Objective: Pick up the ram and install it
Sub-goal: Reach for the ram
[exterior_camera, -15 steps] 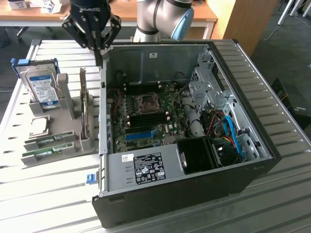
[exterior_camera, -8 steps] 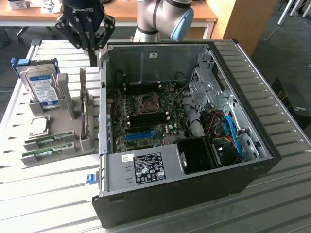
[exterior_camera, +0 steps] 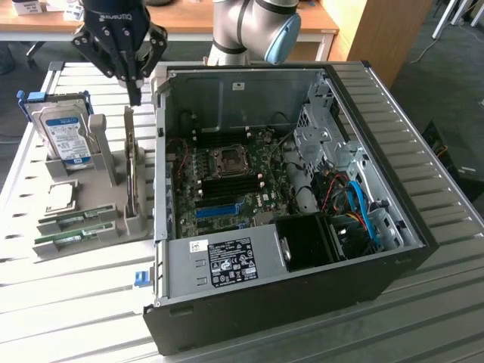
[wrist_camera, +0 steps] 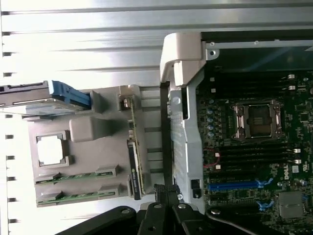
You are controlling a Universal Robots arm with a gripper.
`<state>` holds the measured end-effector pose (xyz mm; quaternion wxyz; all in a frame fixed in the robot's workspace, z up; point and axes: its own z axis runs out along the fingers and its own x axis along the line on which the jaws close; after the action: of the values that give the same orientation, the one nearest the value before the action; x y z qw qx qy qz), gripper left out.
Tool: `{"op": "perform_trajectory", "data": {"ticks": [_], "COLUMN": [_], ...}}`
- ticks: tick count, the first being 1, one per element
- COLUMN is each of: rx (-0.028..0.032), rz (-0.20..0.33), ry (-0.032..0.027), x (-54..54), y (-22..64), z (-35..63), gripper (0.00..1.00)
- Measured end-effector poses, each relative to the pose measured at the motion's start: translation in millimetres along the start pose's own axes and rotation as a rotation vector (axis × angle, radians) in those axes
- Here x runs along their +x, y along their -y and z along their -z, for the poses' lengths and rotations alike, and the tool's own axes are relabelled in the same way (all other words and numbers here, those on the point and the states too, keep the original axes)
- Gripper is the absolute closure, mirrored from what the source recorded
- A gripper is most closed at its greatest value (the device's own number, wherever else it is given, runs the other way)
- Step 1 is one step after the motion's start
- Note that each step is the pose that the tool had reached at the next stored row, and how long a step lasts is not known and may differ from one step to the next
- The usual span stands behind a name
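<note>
Two alike green sticks lie side by side in a grey parts holder (exterior_camera: 106, 162). I take the ram (exterior_camera: 76, 219) (wrist_camera: 78, 175) to be the one nearer the CPU, with its twin (exterior_camera: 68, 240) (wrist_camera: 78, 197) beside it. My gripper (exterior_camera: 136, 97) (wrist_camera: 165, 190) hangs shut with nothing in it. It is above the far end of the holder, next to the case wall and well away from both sticks. The open computer case (exterior_camera: 378, 113) shows its motherboard (exterior_camera: 227, 178) (wrist_camera: 254, 147) with black memory slots and a blue slot (exterior_camera: 219, 209) (wrist_camera: 234, 186).
On the holder also stand a hard drive (exterior_camera: 64, 132), a CPU (exterior_camera: 62, 195) (wrist_camera: 51, 149) and a thin upright card (exterior_camera: 134, 174) (wrist_camera: 136, 147) just below the gripper. The case's left wall (exterior_camera: 160, 159) rises between holder and motherboard. The slatted table (exterior_camera: 68, 302) lies around.
</note>
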<state>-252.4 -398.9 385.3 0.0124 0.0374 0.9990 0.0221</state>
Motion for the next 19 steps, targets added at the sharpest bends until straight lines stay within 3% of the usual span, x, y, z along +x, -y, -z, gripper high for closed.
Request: {"op": "perform_trajectory", "data": {"ticks": [10, 19], "rx": [0.0001, 0.0004], "rz": [0.0, 0.0], "ry": [-0.0003, -0.0013], "x": [22.2, 35.1], "y": [1.7, 2.8], "z": [-1.6, -2.7], "gripper": [0.89, 0.89]}}
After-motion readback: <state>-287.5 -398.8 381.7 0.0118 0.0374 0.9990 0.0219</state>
